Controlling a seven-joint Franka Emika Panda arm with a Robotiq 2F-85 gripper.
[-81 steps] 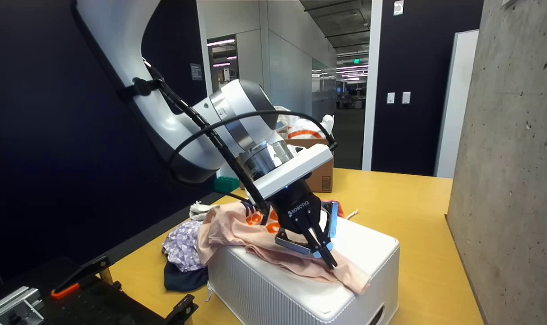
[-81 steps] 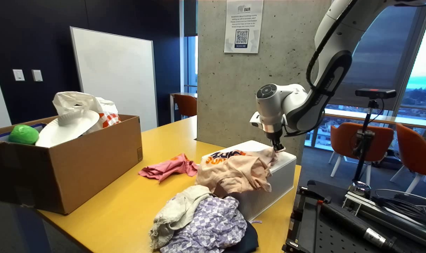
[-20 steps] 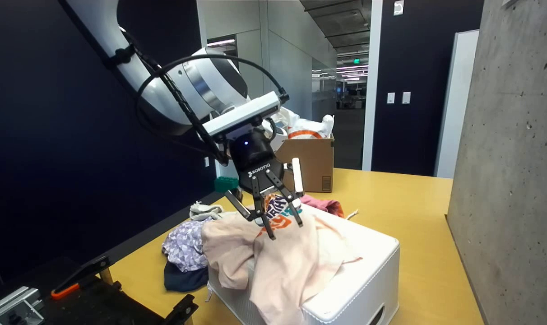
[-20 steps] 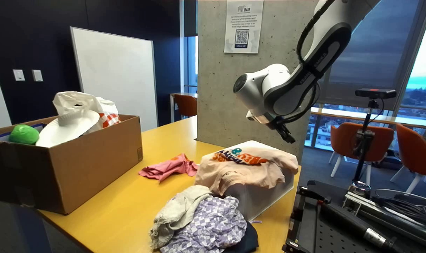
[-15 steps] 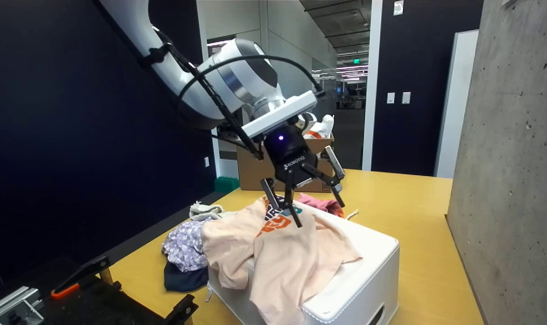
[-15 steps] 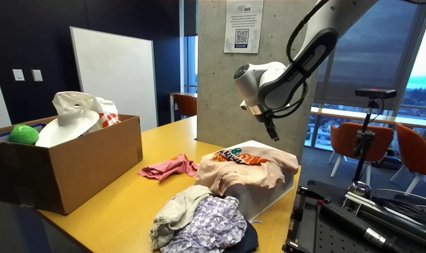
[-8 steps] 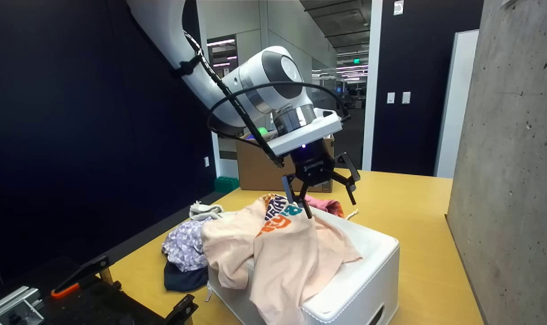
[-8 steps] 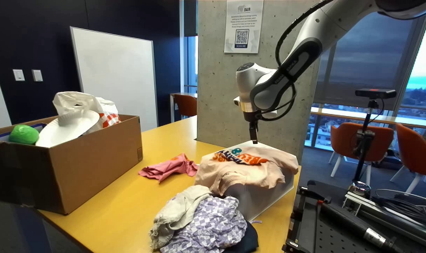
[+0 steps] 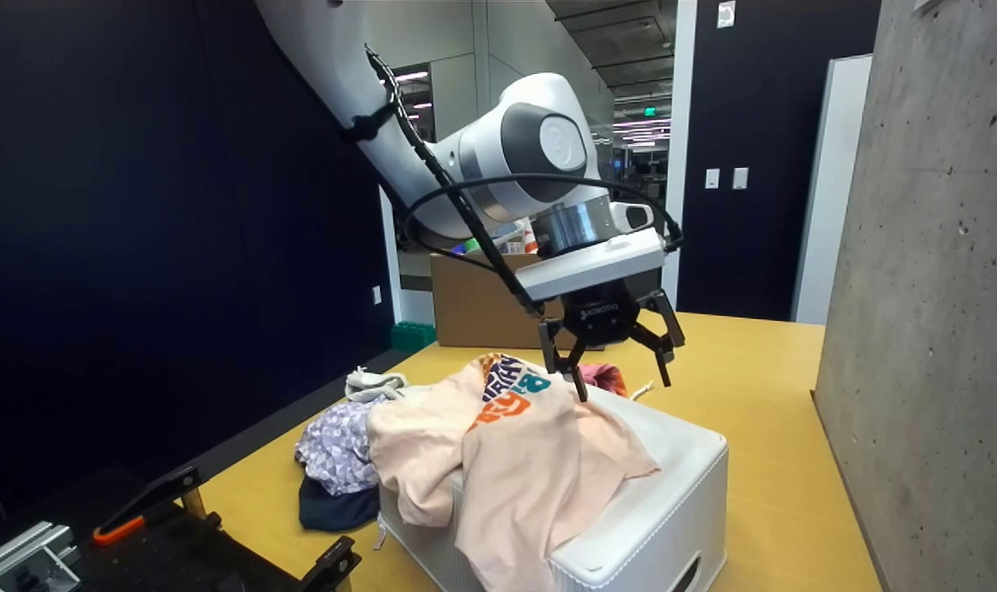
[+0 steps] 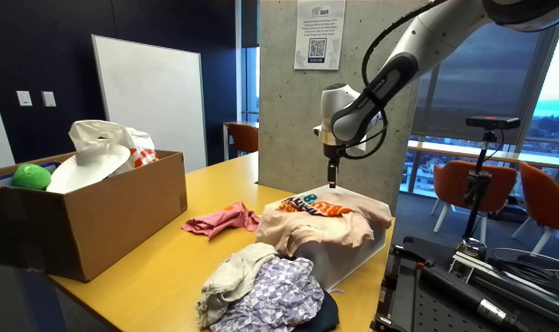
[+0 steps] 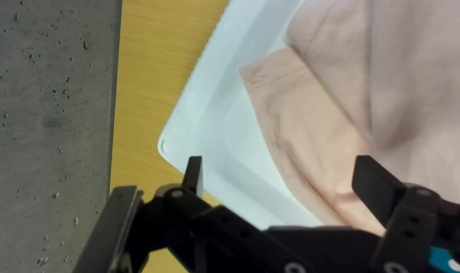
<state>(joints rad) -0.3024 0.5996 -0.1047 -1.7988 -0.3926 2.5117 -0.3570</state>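
Observation:
A peach shirt with an orange, navy and teal print lies rumpled over a white box, part of it hanging down the side. Above the box's far part stands my gripper, pointing down with its jaws wide apart and nothing held. In an exterior view the gripper is over the box's back edge, behind the print on the shirt. The wrist view has bare box top and the shirt's edge between the fingers; one finger overlaps the shirt in the picture. No contact is visible.
Beside the box lie a purple patterned cloth, a cream cloth and a navy cloth. A pink cloth and a full cardboard box are farther along the yellow table. A concrete pillar borders the table.
Earlier the gripper was closed at the shirt's edge; it has since let go and risen. Over the last second it has opened wider and moved towards the pillar. The shirt has lain still since release.

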